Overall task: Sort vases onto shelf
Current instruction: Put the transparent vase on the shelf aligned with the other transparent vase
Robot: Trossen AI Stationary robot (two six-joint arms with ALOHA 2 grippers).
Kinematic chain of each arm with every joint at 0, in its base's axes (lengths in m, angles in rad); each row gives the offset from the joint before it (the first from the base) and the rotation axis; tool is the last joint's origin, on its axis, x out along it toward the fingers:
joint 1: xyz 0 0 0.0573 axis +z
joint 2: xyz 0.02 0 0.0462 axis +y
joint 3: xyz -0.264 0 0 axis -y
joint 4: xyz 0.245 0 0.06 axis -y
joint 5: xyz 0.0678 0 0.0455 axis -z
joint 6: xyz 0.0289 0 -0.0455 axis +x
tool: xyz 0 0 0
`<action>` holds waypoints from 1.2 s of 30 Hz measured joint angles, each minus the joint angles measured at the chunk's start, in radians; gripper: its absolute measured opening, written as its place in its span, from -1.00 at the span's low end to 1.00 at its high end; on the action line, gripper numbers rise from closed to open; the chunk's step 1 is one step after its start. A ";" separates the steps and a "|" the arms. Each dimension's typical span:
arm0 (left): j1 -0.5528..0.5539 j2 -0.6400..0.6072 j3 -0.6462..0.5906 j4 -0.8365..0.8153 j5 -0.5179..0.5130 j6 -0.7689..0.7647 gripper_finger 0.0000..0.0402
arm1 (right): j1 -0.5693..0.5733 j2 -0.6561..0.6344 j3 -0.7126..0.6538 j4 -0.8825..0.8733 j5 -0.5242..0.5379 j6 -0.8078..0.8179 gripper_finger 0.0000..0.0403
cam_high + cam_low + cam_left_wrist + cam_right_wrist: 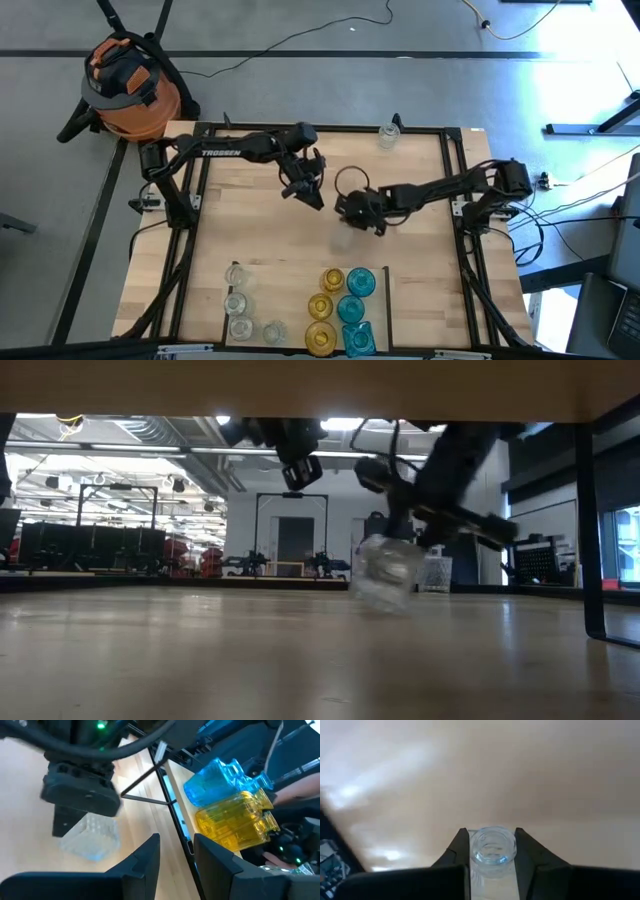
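Observation:
A clear square vase (385, 575) hangs tilted just over the table's middle, with my right gripper (352, 212) shut on it. My left gripper (308, 192) hovers a little to its left and farther back; its fingers stand open around nothing (177, 857). The shelf (300, 262), pale wood split by thin dark lines, carries vases standing on their bases along the near edge: clear ones (238, 300), yellow ones (321, 306) and teal ones (352, 308). One more clear vase (388, 135) stands at the far edge. My right gripper pinches the clear vase's round neck (492, 851), just below the mouth, between its two fingers. The fingers come slanting down from the table's right. The body (92, 837) hangs tilted below them. I cannot tell whether its lower corner touches the table.
Black frame rails (190, 250) run along the table's left, right and far sides. A thin dark divider (386, 300) lies right of the teal vases. An orange and grey vacuum (130, 85) stands on the floor beyond the far left corner. Bare wood lies between the arms and the vase rows.

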State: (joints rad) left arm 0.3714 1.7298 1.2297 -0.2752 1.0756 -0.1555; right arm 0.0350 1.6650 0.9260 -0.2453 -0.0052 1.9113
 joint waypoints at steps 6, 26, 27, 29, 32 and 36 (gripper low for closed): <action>0.085 0.000 0.000 0.000 0.034 -0.054 -0.44 | -0.065 0.000 0.089 -0.007 0.083 -0.256 -0.71; 0.297 -0.276 0.002 -0.017 0.089 -0.191 -0.44 | -0.088 -0.237 0.260 -0.136 0.248 -0.900 -0.71; 0.287 -0.289 0.002 -0.013 0.068 -0.192 -0.44 | -0.088 -0.240 0.268 -0.123 0.236 -0.935 -0.71; 0.268 -0.315 0.002 -0.011 0.033 -0.202 -0.44 | -0.078 -0.240 0.292 -0.083 0.208 -1.006 -0.71; 0.246 -0.353 0.002 -0.011 -0.020 -0.221 -0.44 | -0.058 -0.239 0.327 0.002 0.176 -1.148 -0.71; 0.214 -0.395 0.001 -0.016 -0.071 -0.246 -0.44 | -0.026 -0.234 0.360 0.070 0.140 -1.327 -0.71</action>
State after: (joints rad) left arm 0.5851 1.3343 1.2307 -0.2912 1.0050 -0.4012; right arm 0.0090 1.4313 1.2859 -0.1749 0.1347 0.5843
